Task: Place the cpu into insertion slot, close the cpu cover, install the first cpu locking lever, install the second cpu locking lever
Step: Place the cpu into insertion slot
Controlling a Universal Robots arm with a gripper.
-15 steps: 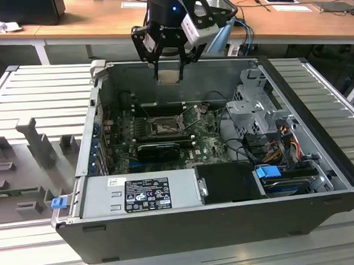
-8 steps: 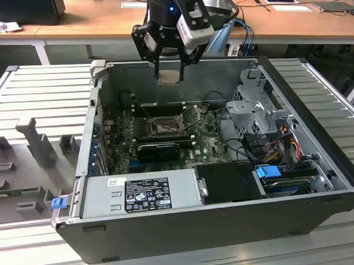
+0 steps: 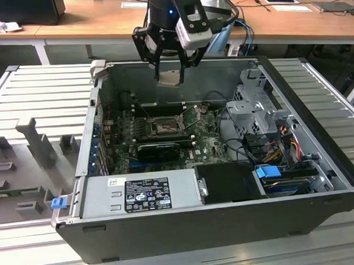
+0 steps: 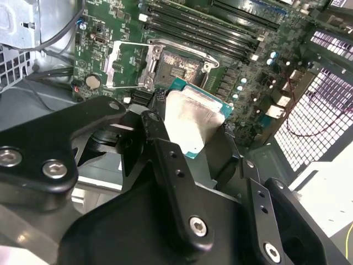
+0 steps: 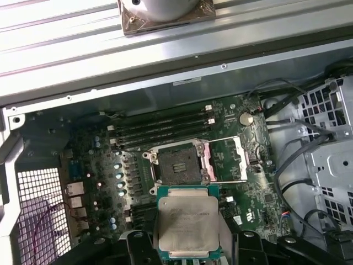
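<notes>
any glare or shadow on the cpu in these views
First wrist view: the cpu is evenly lit, no glare; second wrist view: glare whitens part of its lid, and the gripper holding it is dark; exterior view: the case interior lies in shade.

The pale silvery-beige cpu (image 3: 169, 78) is hanging high above the insertion slot (image 5: 176, 164), whose greyish pin field is lying bare. The cpu cover (image 5: 226, 160) is sitting swung open just beside it.

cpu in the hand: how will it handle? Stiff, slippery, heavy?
Likely stiff: the cpu lies flat in the hand, no sag. Its smooth metal top looks slippery, so it might shift if nudged. Thin and small, so probably light.
</notes>
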